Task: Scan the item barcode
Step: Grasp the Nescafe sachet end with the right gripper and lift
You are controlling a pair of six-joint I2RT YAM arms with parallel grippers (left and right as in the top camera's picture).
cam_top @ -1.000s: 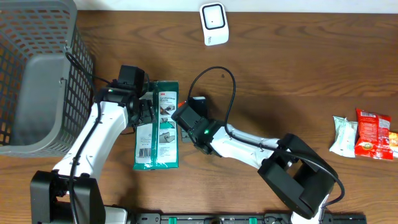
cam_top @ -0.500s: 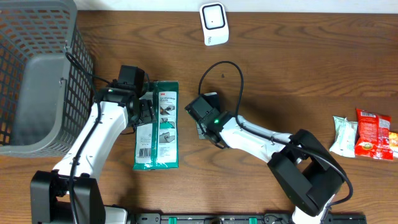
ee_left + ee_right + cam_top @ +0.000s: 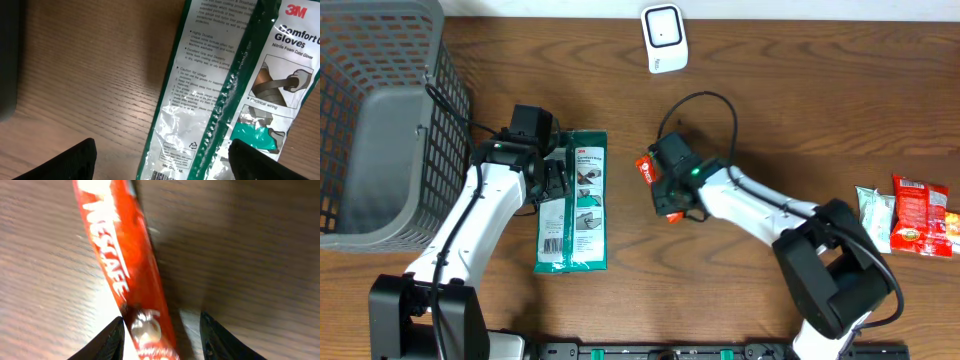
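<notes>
Mid-table, right gripper [image 3: 161, 330] has swung clear of the 3M gloves pack [image 3: 575, 200] with jaws easing apart around a red Nescafé stick [image 3: 120, 255], grip looks released; left gripper [image 3: 162, 145] hangs fully spread, empty, over the pack, so nothing's at the scanner [image 3: 663, 38] yet.

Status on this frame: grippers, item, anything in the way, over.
Left gripper open above glove pack. Right gripper open, jaws either side of red stick. Scanner at far edge, nothing blocking it.
</notes>
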